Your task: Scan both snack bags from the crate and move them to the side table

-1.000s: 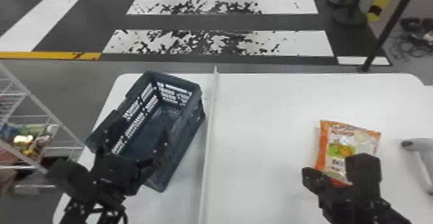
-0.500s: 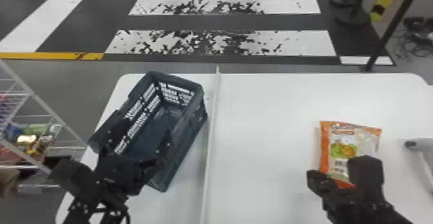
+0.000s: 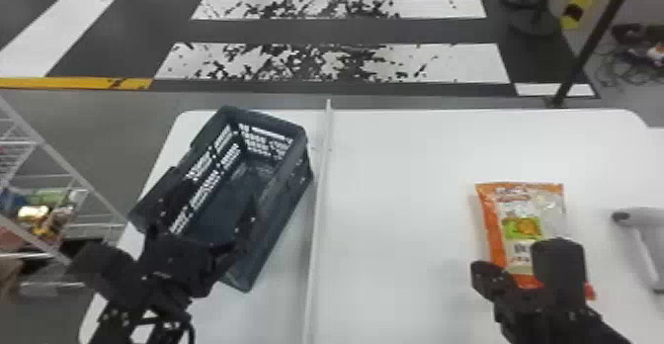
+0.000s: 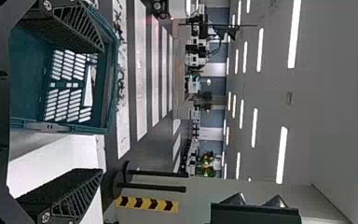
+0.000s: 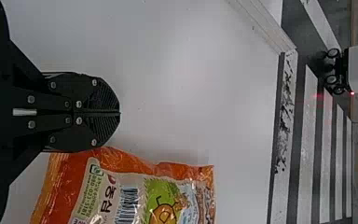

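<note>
"Where's the snack bag (image 3: 548, 209)?"

"Flat on the right part of the bench (image 3: 395, 209), orange, with its barcode (image 5: 128, 205) facing up. Its long axis runs away from the robot, and the far end leans a little to the left."

"And the right gripper (image 3: 483, 271)?"

"Just left of the bag's near end, fingers pressed together with nothing between them. They point forward, much the same way the bag lies. Whether they touch its edge, I can't tell."

"What about the left gripper (image 3: 210, 214)?"

"That one's at the near end of the crate (image 3: 276, 209), its fingers spread wide and nothing held. How far down they reach against the crate walls, I can't make out."

"Which way does the crate run?"

"On a slant: the near end sits to the left, the far end to the right, and its open top faces up. It stands left of the white strip (image 3: 318, 219) across the bench; the bag is on the other side."

"Anything past the bag?"

"The scanner (image 3: 642, 219), on its right, nose to the left, handle angled back towards the robot"
</note>
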